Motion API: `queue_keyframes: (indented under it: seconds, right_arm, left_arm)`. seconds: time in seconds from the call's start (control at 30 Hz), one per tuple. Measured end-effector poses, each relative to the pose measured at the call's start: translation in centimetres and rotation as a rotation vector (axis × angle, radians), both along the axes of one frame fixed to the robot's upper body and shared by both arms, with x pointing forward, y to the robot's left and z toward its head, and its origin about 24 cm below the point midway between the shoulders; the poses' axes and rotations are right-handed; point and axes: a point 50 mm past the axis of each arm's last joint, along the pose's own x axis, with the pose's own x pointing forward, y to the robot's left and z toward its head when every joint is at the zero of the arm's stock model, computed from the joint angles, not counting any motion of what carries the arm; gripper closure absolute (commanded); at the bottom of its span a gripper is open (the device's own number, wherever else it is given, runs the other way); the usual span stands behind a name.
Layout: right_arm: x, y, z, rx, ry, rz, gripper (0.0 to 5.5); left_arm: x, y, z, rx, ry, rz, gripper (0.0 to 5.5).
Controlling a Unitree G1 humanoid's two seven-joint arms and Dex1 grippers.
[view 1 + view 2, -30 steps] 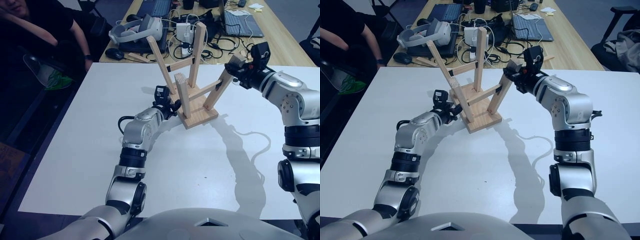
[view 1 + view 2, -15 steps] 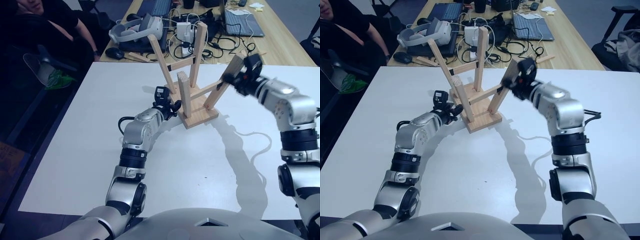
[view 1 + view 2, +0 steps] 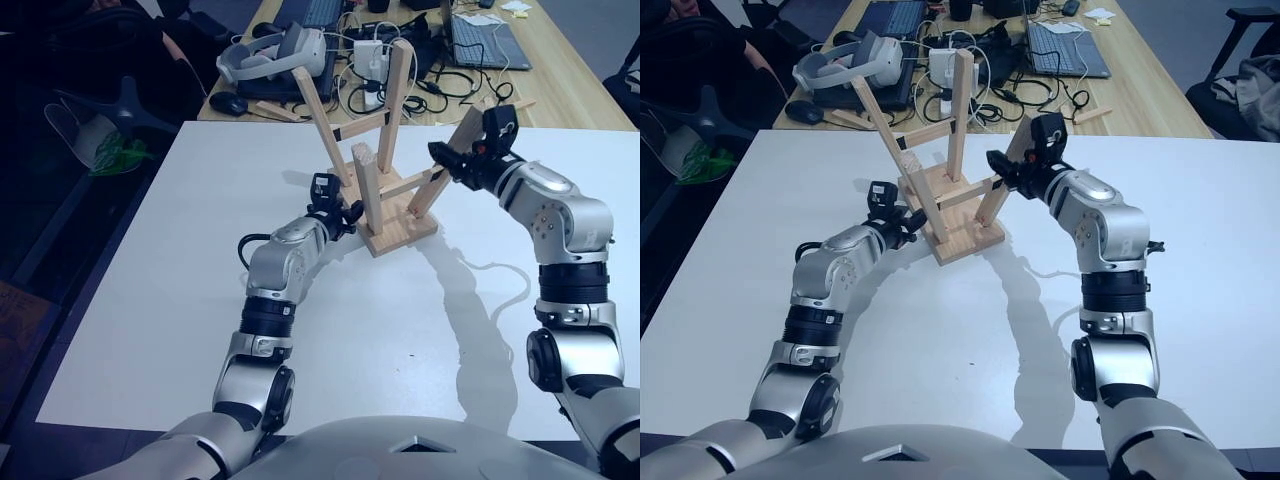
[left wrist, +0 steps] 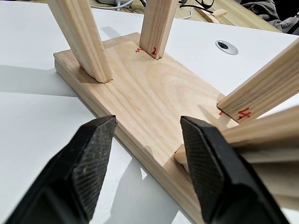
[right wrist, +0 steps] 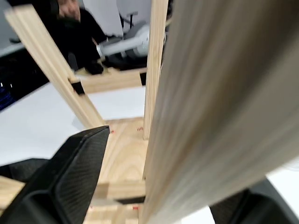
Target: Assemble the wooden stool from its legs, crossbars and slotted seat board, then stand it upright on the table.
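White table point(image 3: 200, 330), stool point(image 3: 365, 125) (upside down); left gripper point(image 4: 147, 135) spread beside seat board point(image 4: 140, 88); right gripper point(image 5: 161, 184) spread astride one leg point(image 5: 210, 93)

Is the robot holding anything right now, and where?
Nothing looks gripped. The right gripper is open around the middle of one stool leg; the left gripper is open at the edge of the seat board.

Head stereo pair looks fwd/down over table point(image 3: 150, 300); wrist cams close-up; all share stool point(image 3: 395, 235).
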Motion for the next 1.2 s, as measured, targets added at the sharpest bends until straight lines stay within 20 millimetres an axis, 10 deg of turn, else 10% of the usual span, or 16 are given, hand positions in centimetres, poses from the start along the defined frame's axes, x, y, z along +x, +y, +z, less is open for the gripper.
queue_keyframes:
  seconds: [0.37,0.7,0.8,0.97,1.2]
  right_arm:
    - [0.7,-1.2,2.9,-0.038,-0.263,-0.107,2.36]
    - [-1.3,2.7,13.9,-0.028,-0.782,-0.014,3.15]
    - [-1.6,5.5,11.3,0.037,-0.553,0.070,3.75]
    - [-3.0,6.4,-1.1,0.026,0.191,0.102,4.77]
    - [-3.5,6.6,-1.9,0.024,0.270,0.018,5.48]
  left_arm:
    - [0.0,0.0,0.0,-0.002,-0.002,0.001,2.95]
    - [0.2,0.3,0.2,-0.008,-0.022,0.047,2.95]
    - [1.0,1.3,1.3,-0.056,-0.095,0.168,2.95]
    - [2.1,3.6,3.1,-0.103,-0.197,0.363,2.95]
    - [2.2,3.3,3.4,-0.146,-0.192,0.414,2.95]
